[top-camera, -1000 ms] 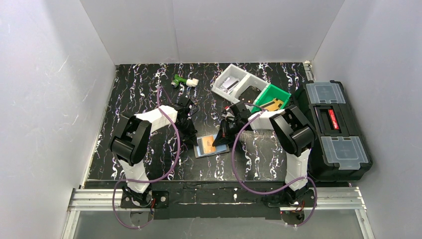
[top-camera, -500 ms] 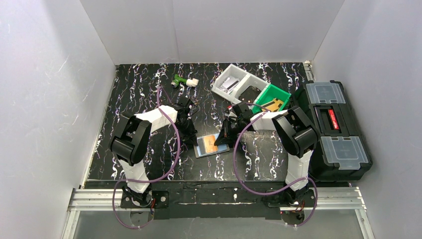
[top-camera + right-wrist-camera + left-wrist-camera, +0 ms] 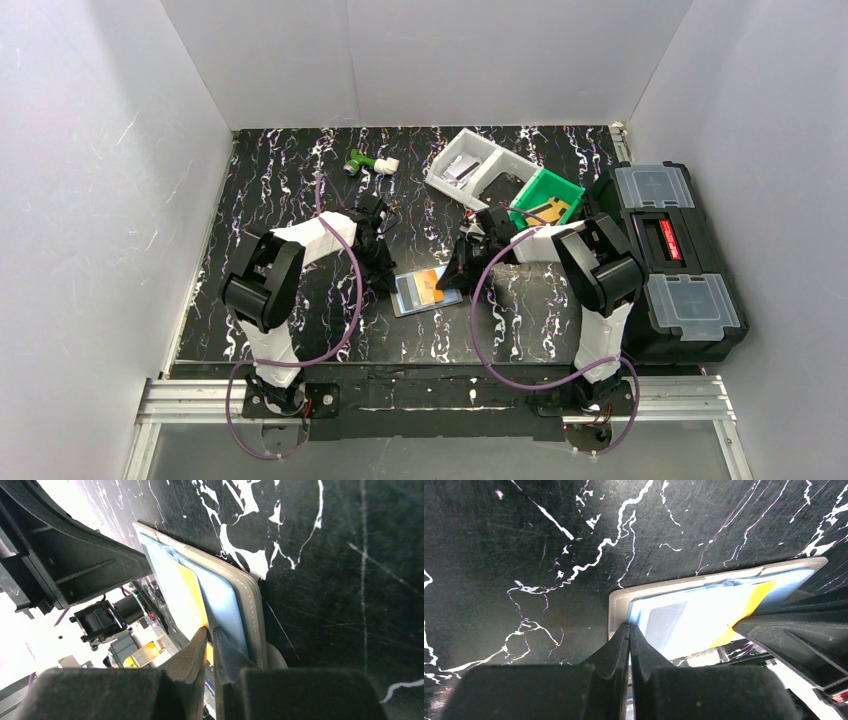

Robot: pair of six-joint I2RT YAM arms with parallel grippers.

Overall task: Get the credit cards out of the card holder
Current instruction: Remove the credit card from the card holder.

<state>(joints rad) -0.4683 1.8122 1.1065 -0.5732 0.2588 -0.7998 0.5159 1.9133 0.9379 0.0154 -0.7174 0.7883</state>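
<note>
- Black marbled table point(image 3: 270, 180): everything sits on it, boxed in by white walls.
- Black toolbox point(image 3: 665, 260): far right edge, lid down, clear compartments on top.
- Left arm point(image 3: 300, 250) and right arm point(image 3: 590, 260): both reach toward mid-table and meet at the card holder from opposite sides.
- White bin point(image 3: 432, 178) and green bin point(image 3: 562, 186): at the back right, touching each other, with small items inside that I can't make out.
- Card holder point(image 3: 405, 306): lies flat and open at table centre, between the two grippers, grey stitched edge showing all round.
- Credit card point(image 3: 704, 615): light blue with an orange band, lying on the holder and skewed toward the right gripper's side. Can't tell how much of it sits inside a sleeve.
- Blue layer point(image 3: 225, 605): directly under that card; card or sleeve, can't tell.
- Left gripper point(image 3: 629, 627): fingers pressed together, no gap, tips down at the holder's left edge.
- Right gripper point(image 3: 210, 630): only a sliver between the fingers, tips at the card's orange end. Can't tell if the card is pinched or just touched.
- Small green-and-white part point(image 3: 370, 162): back of the table, well apart from the holder.
</note>
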